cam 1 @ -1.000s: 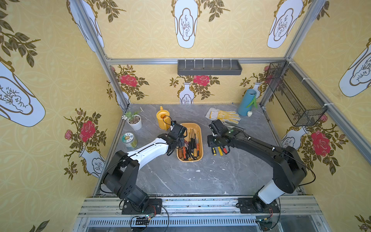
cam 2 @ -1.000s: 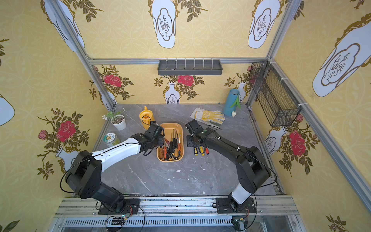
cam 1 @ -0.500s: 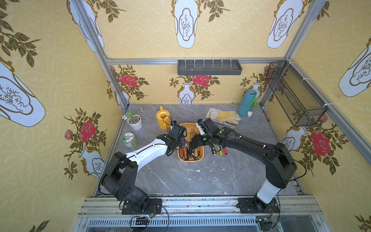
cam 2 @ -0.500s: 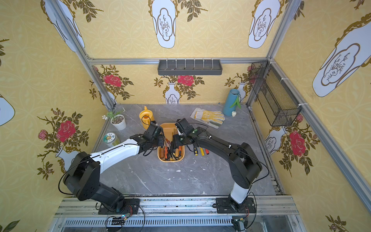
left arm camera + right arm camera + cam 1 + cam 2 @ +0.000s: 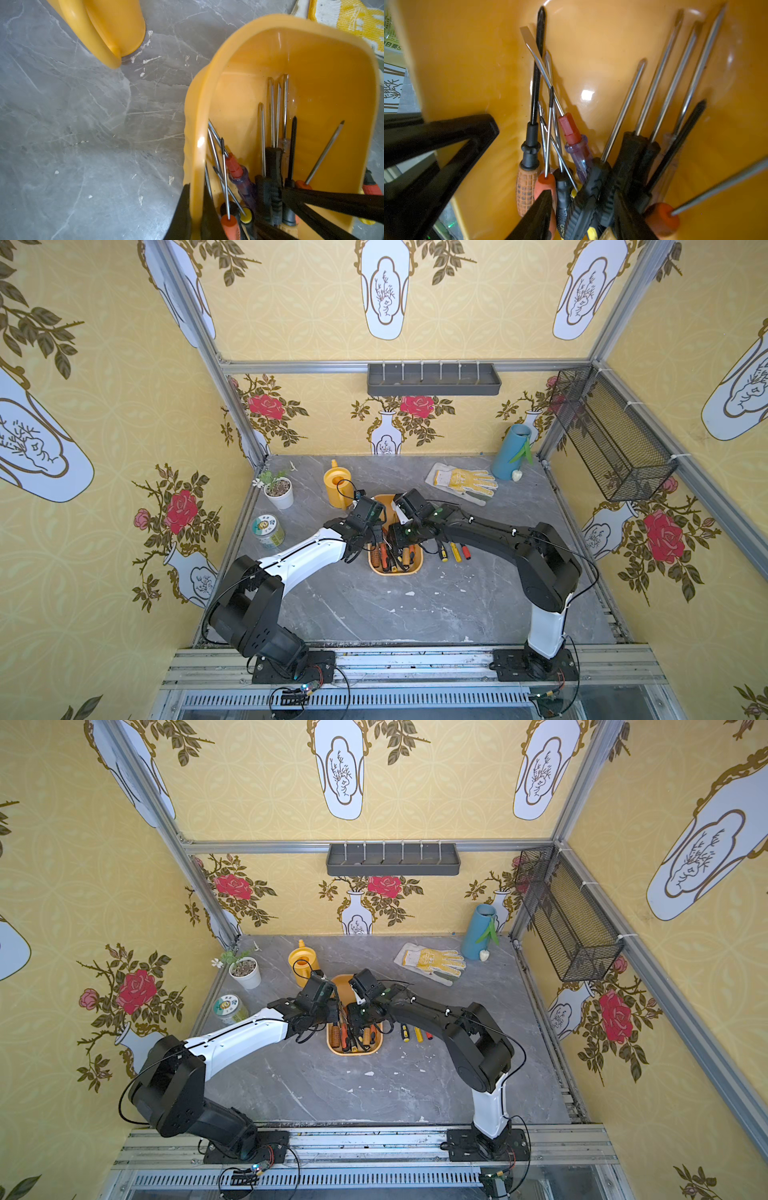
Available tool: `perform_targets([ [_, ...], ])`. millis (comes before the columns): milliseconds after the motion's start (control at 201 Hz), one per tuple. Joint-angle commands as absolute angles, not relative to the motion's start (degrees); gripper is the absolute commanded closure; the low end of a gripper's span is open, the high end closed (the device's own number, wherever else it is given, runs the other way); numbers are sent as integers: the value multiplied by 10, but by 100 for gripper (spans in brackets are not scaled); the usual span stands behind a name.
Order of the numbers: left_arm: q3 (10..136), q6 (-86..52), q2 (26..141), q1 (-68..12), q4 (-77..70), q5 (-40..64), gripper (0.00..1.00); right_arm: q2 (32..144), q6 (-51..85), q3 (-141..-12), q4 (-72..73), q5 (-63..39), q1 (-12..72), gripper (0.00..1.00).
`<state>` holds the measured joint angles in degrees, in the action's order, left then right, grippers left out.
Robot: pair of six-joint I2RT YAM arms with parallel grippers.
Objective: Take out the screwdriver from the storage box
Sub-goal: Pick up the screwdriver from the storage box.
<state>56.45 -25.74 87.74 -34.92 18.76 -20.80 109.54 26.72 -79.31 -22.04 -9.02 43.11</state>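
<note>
The yellow-orange storage box (image 5: 385,502) (image 5: 345,984) sits mid-table with several screwdrivers (image 5: 395,558) (image 5: 629,149) piled at its near end. My left gripper (image 5: 375,537) (image 5: 195,218) is shut on the box's left wall (image 5: 199,124), one finger inside and one outside. Inside the box, my right gripper (image 5: 400,540) (image 5: 583,218) is open. Its fingers (image 5: 537,216) straddle the black screwdriver handles (image 5: 591,193), beside an orange handle (image 5: 545,185). Three more screwdrivers (image 5: 455,551) (image 5: 415,1032) lie on the table right of the box.
A yellow watering can (image 5: 336,489) stands just behind the left wrist. Yellow gloves (image 5: 463,483) and a blue vase (image 5: 511,452) are at the back right. A potted plant (image 5: 278,489) and a tin (image 5: 268,526) are at the left. A wire basket (image 5: 611,435) hangs on the right wall.
My right gripper has swung left from above the loose screwdrivers on the table into the box and lowered onto the handles. The left gripper has kept its hold on the box wall.
</note>
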Motion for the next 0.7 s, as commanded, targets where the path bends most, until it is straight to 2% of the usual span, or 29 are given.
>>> perform_targets([
  [0,561,-265,875,-350,150,-198,100,1110,275,-801,-197,-110,433,49],
  [214,560,-265,872,-350,150,-199,100,1127,288,-804,-202,-106,433,53],
  [294,562,-264,873,-350,151,-200,100,1134,291,-807,-209,-106,433,59],
  [428,563,-263,875,-350,151,-203,100,1135,294,-805,-216,-103,434,63],
  [697,563,-265,879,-350,155,-203,100,1127,290,-801,-226,-94,433,83],
])
